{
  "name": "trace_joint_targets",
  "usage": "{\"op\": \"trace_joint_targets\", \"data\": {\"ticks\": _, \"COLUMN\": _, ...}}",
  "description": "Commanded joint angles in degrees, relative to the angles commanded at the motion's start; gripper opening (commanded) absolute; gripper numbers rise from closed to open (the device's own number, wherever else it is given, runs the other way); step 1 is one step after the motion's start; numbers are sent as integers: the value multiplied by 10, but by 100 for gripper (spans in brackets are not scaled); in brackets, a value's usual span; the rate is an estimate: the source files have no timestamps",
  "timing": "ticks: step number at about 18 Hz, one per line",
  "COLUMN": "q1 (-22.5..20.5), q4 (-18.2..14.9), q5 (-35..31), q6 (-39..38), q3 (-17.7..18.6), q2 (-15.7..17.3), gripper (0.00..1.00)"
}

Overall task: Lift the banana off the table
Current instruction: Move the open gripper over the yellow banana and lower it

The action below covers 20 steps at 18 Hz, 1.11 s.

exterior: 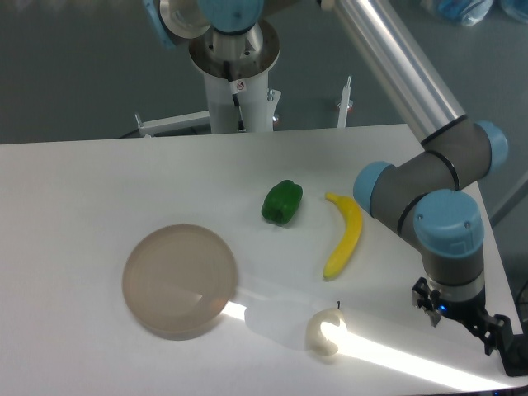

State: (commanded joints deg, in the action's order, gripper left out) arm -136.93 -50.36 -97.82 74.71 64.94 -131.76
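Low at the table's (82,177) front right edge, the gripper (505,351) is hanging partly cut off by the corner of the picture, and whether its fingers are apart or together cannot be told from this view; it is holding nothing that can be seen. Above it, the arm's (412,177) blue-capped wrist joints are stacking up over the right side of the white tabletop, with a long silver tube running up and out toward the top of the frame. Left of the wrist, the banana (345,233) is lying flat on the table, apart from the gripper, its curve bowing toward the arm and its dark stem tip pointing away from the camera. Just beside it on the far left side, a green pepper (282,202) is sitting close to the banana's upper end without touching it. Nearer the camera, a small pale fruit (324,332) with a thin dark stem is resting in a bright band of light that is crossing the front of the table, below the banana's lower end. Well to the left, a round beige plate (179,280) is lying flat on the tabletop. Behind the table, the robot's white pedestal (237,91) is standing against a grey floor.
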Motion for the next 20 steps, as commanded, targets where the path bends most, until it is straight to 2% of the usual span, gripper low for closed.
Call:
{"op": "trace_joint_targets", "data": {"ticks": 2, "q1": -10, "q4": -10, "q5": 5, "q6": -1, "q3": 25, "q2": 24, "gripper": 100}}
{"op": "trace_joint_targets", "data": {"ticks": 3, "q1": -14, "q4": -27, "q5": 13, "q6": -1, "q3": 29, "q2": 33, "gripper": 100}}
{"op": "trace_joint_targets", "data": {"ticks": 4, "q1": -19, "q4": -50, "q5": 23, "q6": -1, "q3": 31, "q2": 44, "gripper": 100}}
{"op": "trace_joint_targets", "data": {"ticks": 7, "q1": -38, "q4": -165, "q5": 45, "q6": -1, "q3": 34, "q2": 83, "gripper": 100}}
{"op": "trace_joint_targets", "data": {"ticks": 9, "q1": -44, "q4": -190, "q5": 63, "q6": -8, "q3": 51, "q2": 95, "gripper": 100}}
{"op": "trace_joint_targets", "data": {"ticks": 12, "q1": -61, "q4": -185, "q5": 118, "q6": -61, "q3": 105, "q2": 114, "gripper": 100}}
{"op": "trace_joint_targets", "data": {"ticks": 16, "q1": -70, "q4": -168, "q5": 145, "q6": -74, "q3": 156, "q2": 130, "gripper": 100}}
{"op": "trace_joint_targets", "data": {"ticks": 20, "q1": -66, "q4": -78, "q5": 143, "q6": -92, "q3": 228, "q2": 134, "gripper": 100}}
